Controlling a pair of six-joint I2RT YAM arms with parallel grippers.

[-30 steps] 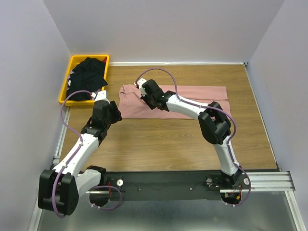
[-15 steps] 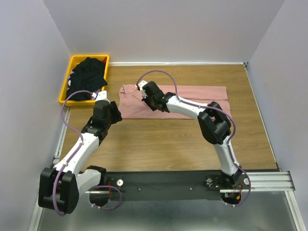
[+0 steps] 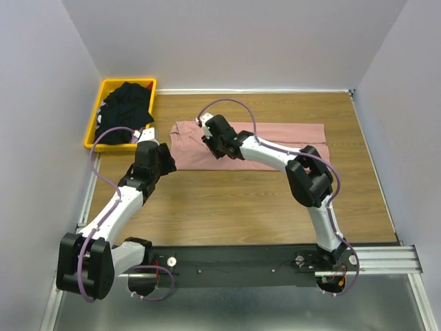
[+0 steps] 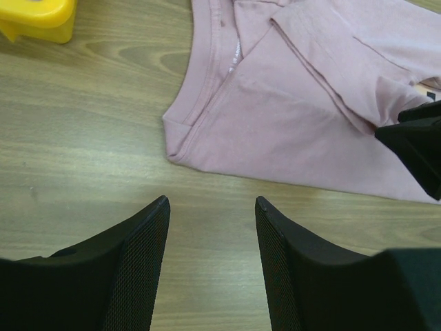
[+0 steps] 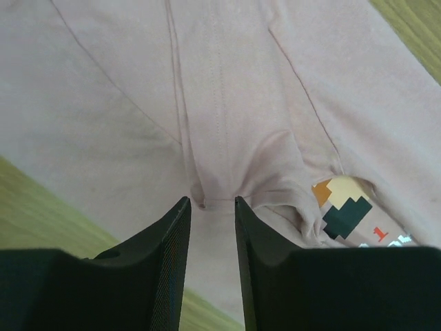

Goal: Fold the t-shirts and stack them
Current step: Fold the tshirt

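Dusty pink cloth t-shirt lies under your right gripper, its fingers slightly parted. Your left gripper hangs half open over brown wooden tabletop, shirt just ahead.

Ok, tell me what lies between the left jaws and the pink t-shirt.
Only bare wooden table, in the left wrist view, up to the pink t-shirt.

Even bright light, soft shadows, sharp
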